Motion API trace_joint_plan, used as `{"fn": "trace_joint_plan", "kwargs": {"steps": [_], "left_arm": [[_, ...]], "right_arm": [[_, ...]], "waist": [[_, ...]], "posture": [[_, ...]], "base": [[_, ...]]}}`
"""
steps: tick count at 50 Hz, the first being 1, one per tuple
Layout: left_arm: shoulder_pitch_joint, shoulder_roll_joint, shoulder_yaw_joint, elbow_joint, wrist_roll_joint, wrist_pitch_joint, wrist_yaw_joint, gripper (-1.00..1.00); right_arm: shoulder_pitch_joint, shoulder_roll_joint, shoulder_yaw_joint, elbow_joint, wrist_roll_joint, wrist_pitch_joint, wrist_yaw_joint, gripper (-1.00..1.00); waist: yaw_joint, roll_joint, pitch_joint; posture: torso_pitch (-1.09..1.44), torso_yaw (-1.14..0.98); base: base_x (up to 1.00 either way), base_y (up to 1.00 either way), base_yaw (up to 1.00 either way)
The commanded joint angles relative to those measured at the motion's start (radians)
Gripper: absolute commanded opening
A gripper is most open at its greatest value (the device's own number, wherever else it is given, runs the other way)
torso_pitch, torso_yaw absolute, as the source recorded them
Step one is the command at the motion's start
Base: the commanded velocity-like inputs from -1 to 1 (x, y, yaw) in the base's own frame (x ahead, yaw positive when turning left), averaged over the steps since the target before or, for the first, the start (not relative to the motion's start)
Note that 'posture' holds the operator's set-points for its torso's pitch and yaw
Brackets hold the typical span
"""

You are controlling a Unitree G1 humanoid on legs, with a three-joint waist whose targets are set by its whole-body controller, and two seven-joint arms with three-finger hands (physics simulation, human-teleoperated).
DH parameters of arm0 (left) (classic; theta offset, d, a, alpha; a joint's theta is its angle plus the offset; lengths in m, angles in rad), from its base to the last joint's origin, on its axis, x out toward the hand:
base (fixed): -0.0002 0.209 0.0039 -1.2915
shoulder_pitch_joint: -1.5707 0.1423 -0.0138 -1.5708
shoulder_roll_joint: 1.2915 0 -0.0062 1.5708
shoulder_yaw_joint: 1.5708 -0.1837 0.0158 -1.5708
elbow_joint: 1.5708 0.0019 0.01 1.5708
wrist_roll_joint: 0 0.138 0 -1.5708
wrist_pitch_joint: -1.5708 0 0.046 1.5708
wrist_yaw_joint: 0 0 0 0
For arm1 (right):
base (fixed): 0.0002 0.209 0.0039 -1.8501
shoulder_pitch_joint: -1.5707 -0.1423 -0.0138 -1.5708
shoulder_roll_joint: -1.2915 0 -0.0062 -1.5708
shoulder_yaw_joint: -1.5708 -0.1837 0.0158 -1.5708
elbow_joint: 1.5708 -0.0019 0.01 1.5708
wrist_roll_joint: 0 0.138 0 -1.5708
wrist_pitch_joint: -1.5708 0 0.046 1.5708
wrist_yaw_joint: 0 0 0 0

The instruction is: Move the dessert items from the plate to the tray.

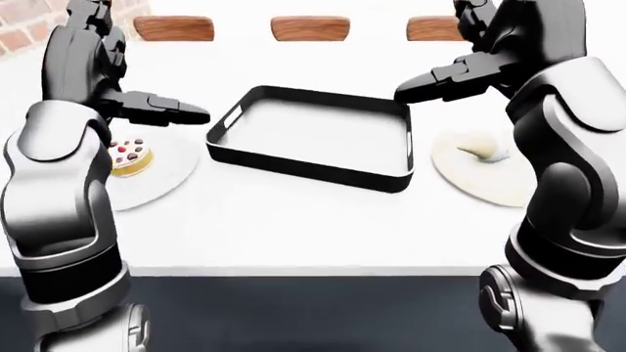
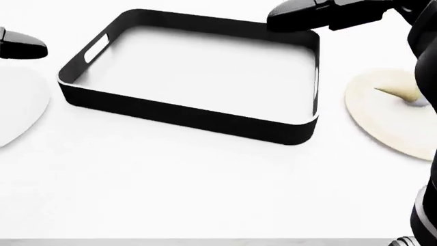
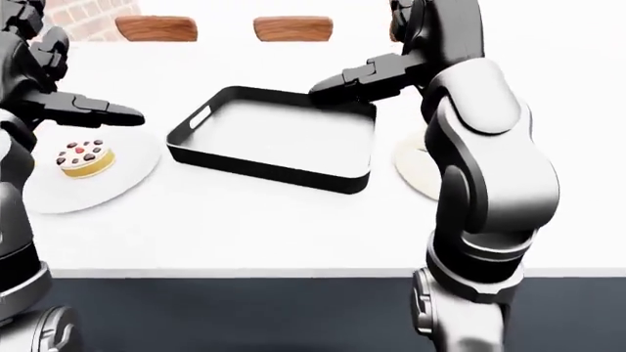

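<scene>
A white table (image 1: pixel 293 220) spans the left-eye view, wooden chair backs (image 1: pixel 310 28) beyond it. The left hand (image 1: pixel 161 110) hovers above a white plate (image 1: pixel 161 172) bearing a berry-topped tart (image 1: pixel 128 157), fingers extended, holding nothing. In the head view, the right hand (image 2: pixel 304 18), likewise outstretched and empty, hangs over the black tray (image 2: pixel 198 115); beside it, a cream plate (image 2: pixel 382 120) holds a cone-shaped dessert (image 2: pixel 399 95).

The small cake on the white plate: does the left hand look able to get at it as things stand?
Probably yes. The left hand hovers open just above the small cake on the white plate, and nothing stands between them.
</scene>
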Motion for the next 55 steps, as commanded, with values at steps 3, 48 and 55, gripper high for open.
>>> {"fn": "trace_joint_plan", "kwargs": {"steps": [3, 48, 55], "left_arm": [[-0.033, 0.013, 0.006, -0.017, 0.012, -0.032, 0.011, 1.00], [-0.028, 0.090, 0.043, -0.084, 0.031, 0.067, -0.049, 1.00], [-0.009, 0.082, 0.048, -0.069, 0.031, 0.038, -0.046, 1.00]], "right_arm": [[-0.030, -0.009, -0.012, -0.014, -0.007, -0.029, -0.004, 1.00], [-0.350, -0.342, 0.085, 1.133, -1.010, -0.968, 0.760, 1.00], [-0.375, -0.396, 0.088, 1.373, -1.142, -1.125, 0.633, 1.00]], "waist": [[-0.011, 0.028, -0.003], [-0.011, 0.043, -0.038], [-0.008, 0.037, -0.039]], "posture": [[0.00, 0.00], [0.00, 0.00], [0.00, 0.00]], "base": [[0.00, 0.00, 0.00], [0.00, 0.00, 0.00], [0.00, 0.00, 0.00]]}}
